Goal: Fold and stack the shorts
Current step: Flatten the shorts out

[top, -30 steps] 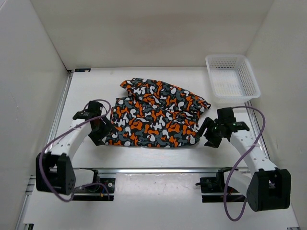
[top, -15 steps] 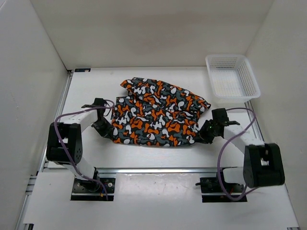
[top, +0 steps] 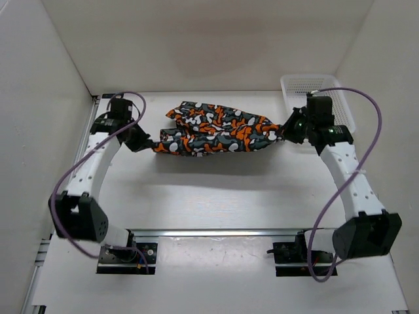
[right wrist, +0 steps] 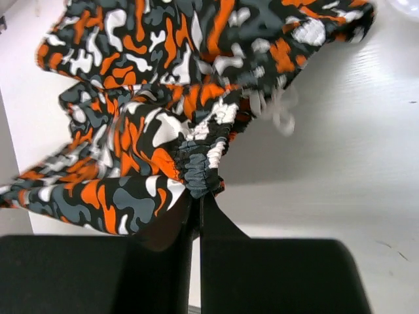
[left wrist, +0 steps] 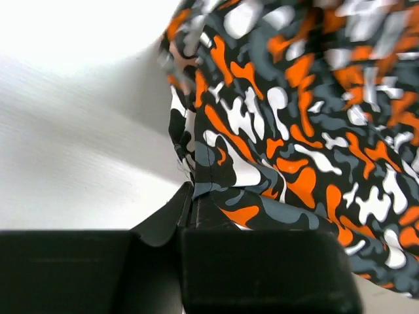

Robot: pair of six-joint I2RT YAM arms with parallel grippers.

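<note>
The shorts [top: 216, 129], in orange, grey, black and white blotches, hang stretched in a band between my two grippers above the far half of the table. My left gripper [top: 152, 144] is shut on their left corner; the left wrist view has the hem [left wrist: 216, 190] pinched between the black fingers [left wrist: 163, 222]. My right gripper [top: 283, 133] is shut on their right end. There the gathered elastic waistband [right wrist: 200, 173] sits clamped in the fingers [right wrist: 219, 226], and a white drawstring [right wrist: 281, 111] dangles from it. The cloth sags in folds between the two grips.
A white plastic mesh basket [top: 301, 84] stands at the back right corner, partly behind my right wrist. White walls close in the table [top: 209, 196] on three sides. A metal rail [top: 209, 231] runs along the near edge by the arm bases.
Both grippers closed on the near edge of the shorts, then lifted and carried it toward the back. The shorts went from lying spread flat to hanging as a narrow band.
</note>
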